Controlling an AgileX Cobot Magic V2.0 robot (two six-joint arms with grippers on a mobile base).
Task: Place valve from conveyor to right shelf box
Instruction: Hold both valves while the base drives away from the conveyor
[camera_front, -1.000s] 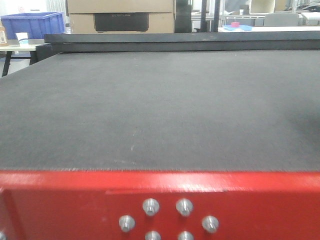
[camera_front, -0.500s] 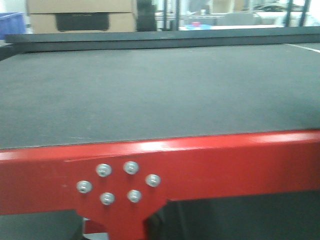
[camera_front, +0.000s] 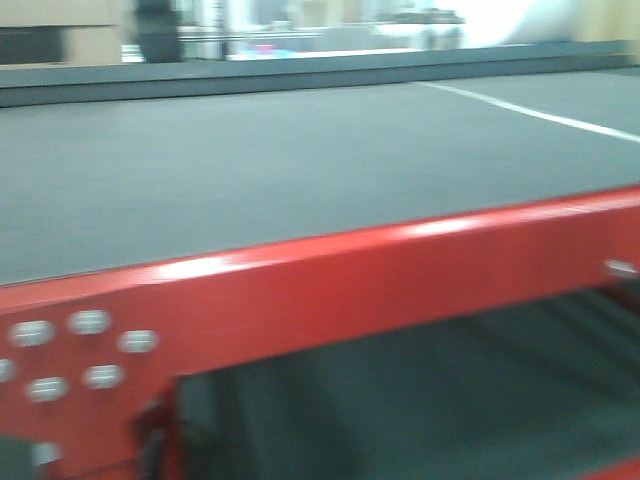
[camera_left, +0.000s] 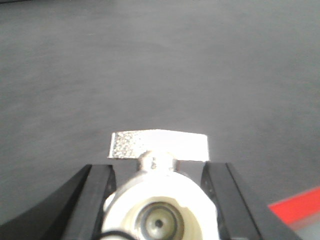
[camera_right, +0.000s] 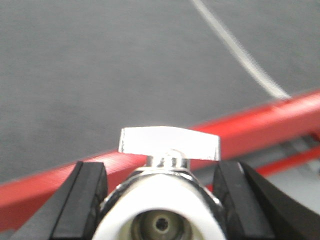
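Note:
Each wrist view shows a valve with a round white body and a flat silver handle. My left gripper (camera_left: 159, 172) is shut on one valve (camera_left: 161, 200), its black fingers (camera_left: 97, 197) pressing both sides, above the dark grey conveyor (camera_left: 150, 65). My right gripper (camera_right: 159, 170) is shut on a second valve (camera_right: 162, 205), hanging over the conveyor's (camera_right: 100, 60) red frame edge (camera_right: 260, 125). In the blurred front view the conveyor (camera_front: 250, 170) lies bare and neither gripper appears. The right shelf box is out of view.
A red metal frame (camera_front: 350, 290) with bolt heads borders the belt's near edge, with a dark lower level (camera_front: 420, 400) beneath it. A white line (camera_front: 530, 112) crosses the belt at the right. A black raised bar (camera_front: 300, 72) edges the far side, with cardboard boxes (camera_front: 60, 40) behind.
The front view has swung to the right: the red frame and its bolts slid left and upward, the boxes behind moved left, and a white line came into view. The picture is now motion-blurred.

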